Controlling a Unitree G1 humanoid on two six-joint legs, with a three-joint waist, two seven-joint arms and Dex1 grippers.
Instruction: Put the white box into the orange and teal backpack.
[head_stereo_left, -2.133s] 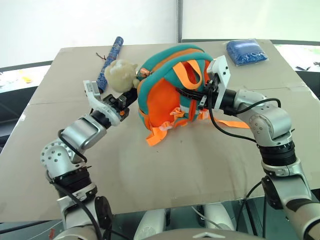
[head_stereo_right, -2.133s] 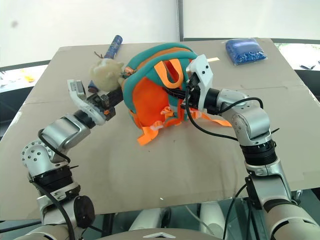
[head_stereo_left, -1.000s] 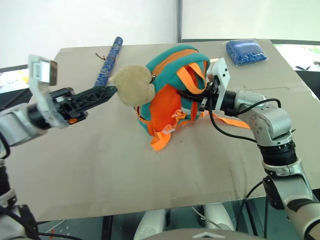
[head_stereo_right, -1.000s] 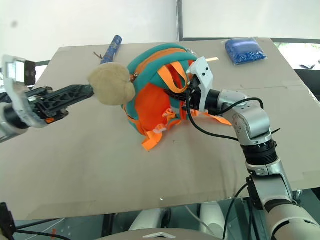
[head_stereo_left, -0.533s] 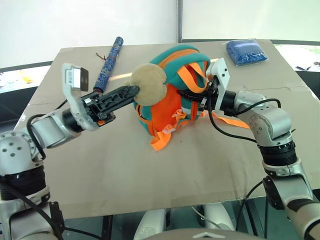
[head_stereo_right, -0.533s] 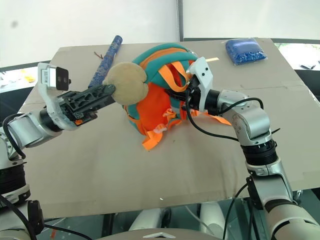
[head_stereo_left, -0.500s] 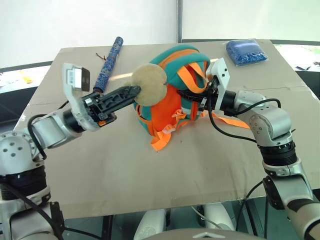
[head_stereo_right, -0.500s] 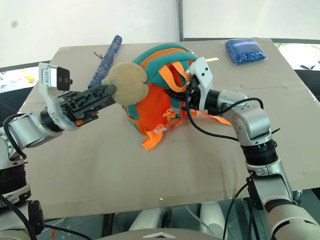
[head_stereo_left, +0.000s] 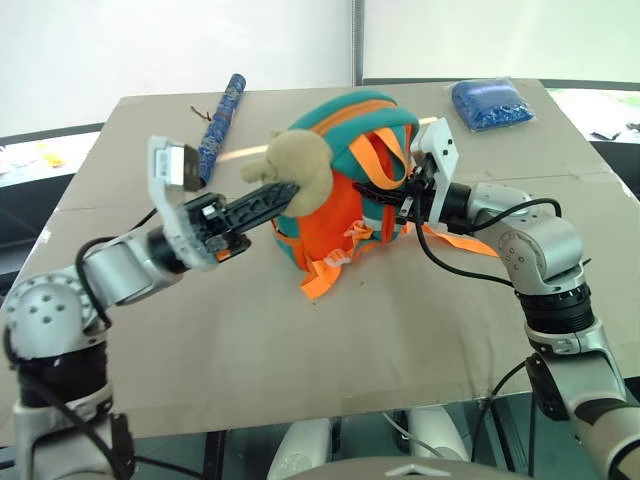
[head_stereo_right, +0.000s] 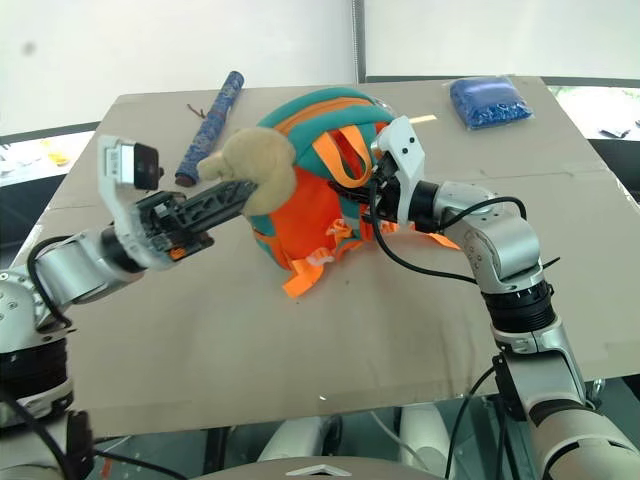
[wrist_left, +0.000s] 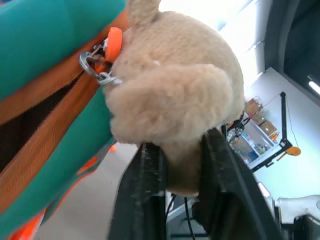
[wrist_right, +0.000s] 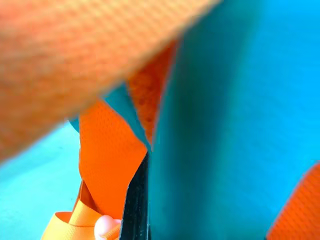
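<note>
Backpack (head_stereo_left: 345, 205), soft and floppy, upright on surface (head_stereo_left: 300, 340) between both claws: left claw (head_stereo_left: 285, 192) clenched on plush toy (head_stereo_left: 300, 160), right claw (head_stereo_left: 378, 192) pinching teal fabric; best gripped by zipper band.

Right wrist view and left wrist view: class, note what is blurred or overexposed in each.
Right wrist view: an orange strap close to the lens is smeared out of focus. Left wrist view: the plush toy is fairly sharp, while the bright background above it is washed out.
</note>
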